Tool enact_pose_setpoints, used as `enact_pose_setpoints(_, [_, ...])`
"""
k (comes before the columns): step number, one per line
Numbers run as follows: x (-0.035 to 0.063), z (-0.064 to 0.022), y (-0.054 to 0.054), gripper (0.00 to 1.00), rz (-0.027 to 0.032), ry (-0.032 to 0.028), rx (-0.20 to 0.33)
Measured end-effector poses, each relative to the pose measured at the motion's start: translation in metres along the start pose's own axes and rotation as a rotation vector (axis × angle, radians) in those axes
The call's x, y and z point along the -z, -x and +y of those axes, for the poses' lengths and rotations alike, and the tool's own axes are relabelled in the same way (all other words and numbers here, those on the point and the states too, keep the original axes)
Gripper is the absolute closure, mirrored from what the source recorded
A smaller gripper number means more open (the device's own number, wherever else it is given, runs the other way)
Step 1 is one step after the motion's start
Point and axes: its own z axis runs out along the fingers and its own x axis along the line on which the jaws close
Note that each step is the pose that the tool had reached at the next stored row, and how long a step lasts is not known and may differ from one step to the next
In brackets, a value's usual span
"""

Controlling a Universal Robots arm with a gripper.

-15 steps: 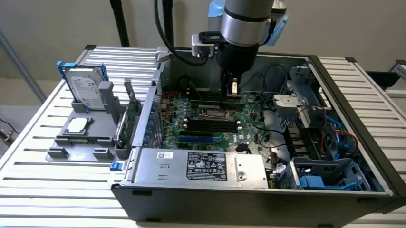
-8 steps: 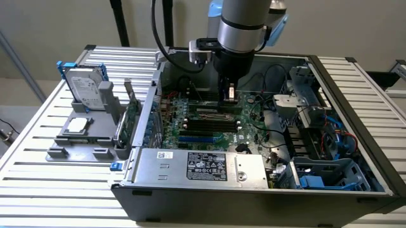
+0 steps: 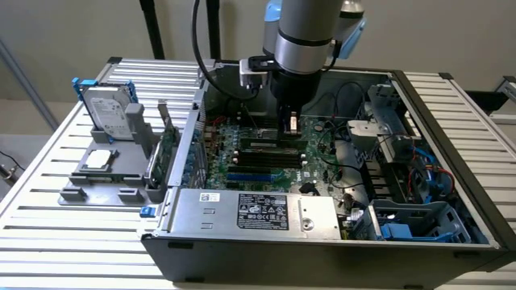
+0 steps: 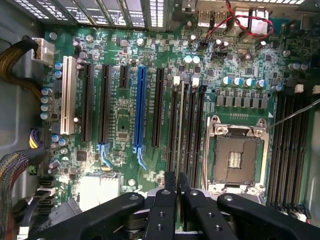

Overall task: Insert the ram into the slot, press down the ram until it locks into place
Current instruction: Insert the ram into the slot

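Inside the open computer case (image 3: 419, 96), my gripper (image 3: 292, 128) hangs low over the motherboard (image 3: 241, 175). In the wrist view its two black fingers (image 4: 167, 200) stand shut side by side, and the gripper (image 4: 177, 180) sits over one end of a bank of long black slots (image 4: 199, 125). The ram (image 4: 182, 125) stands edge-on above these slots, running away from the fingertips. In the exterior view the ram (image 3: 270, 143) shows as a green strip just below the gripper, with empty black slots (image 3: 266, 158) beside it. The fingertips hold the ram.
A blue socket (image 4: 139, 110), a white socket (image 4: 67, 100) and the metal-framed processor socket (image 4: 235, 155) lie around the bank. More black slots (image 4: 290, 150) lie past the processor socket. The power supply box (image 3: 250, 208), cables (image 3: 347, 175), an upright green card (image 3: 168, 151) and a hard drive (image 3: 109, 115) stand nearby.
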Motion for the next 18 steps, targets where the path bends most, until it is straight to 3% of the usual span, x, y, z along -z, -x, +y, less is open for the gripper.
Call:
enact_pose_setpoints(6, [-0.0097,0.0005,0.000,0.87,0.0101,0.0004,0.000])
enact_pose_setpoints(13, [-0.0177,0.0005,0.004,0.87,0.0362,0.0015,-0.001])
enact_pose_setpoints(18, [-0.0224,0.0002,0.009,0.87,0.0509,0.0023,-0.001])
